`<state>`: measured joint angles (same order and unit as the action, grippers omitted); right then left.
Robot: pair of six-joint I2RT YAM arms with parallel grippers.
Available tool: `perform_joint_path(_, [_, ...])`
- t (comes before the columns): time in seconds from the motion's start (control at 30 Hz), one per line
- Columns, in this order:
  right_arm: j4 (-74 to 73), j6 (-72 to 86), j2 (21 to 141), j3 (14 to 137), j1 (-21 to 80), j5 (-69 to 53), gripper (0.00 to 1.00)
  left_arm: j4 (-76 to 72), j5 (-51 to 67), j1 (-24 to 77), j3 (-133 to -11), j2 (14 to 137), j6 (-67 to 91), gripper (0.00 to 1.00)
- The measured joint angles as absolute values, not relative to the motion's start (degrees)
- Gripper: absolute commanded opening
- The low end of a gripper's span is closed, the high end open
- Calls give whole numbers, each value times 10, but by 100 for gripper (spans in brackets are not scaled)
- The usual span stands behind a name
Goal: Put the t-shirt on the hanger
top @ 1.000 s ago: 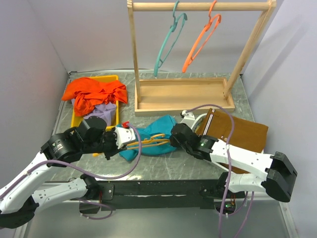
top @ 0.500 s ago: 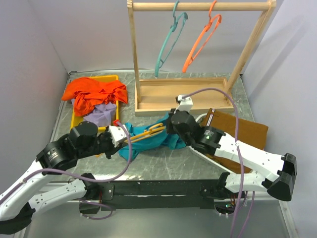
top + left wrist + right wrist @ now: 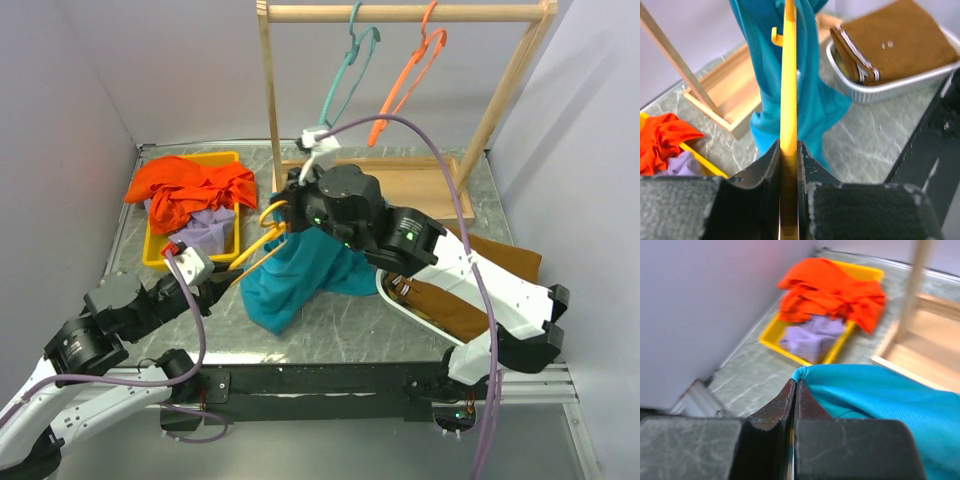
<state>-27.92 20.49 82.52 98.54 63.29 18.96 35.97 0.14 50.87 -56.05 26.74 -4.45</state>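
my left gripper point(image 3: 788, 150): clamped on the hanger point(image 3: 788, 85), its long axis running straight away from me | my right gripper point(image 3: 794, 390): pinching the t-shirt point(image 3: 875, 390) edge at its far end, above the table point(image 3: 345, 325) middle

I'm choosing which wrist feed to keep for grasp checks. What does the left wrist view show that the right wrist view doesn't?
Only left wrist: the left gripper shut on the yellow hanger, plus a white basket holding a brown garment. Only right wrist: the right gripper shut on the t-shirt at its edge. Both: the t-shirt, the orange garment and the wooden rack base.
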Motion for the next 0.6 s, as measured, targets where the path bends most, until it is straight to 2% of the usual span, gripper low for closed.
perform_joint_path(0.17, [-308,194,873,1079,658,160,0,319,-36,509,-533,237,-22,1])
perform_joint_path(0.37, [-322,203,872,1079,643,134,0,296,-58,511,-507,206,17,1])
perform_joint_path(0.6, [-313,214,846,1020,627,72,0,241,-89,511,-453,199,78,1])
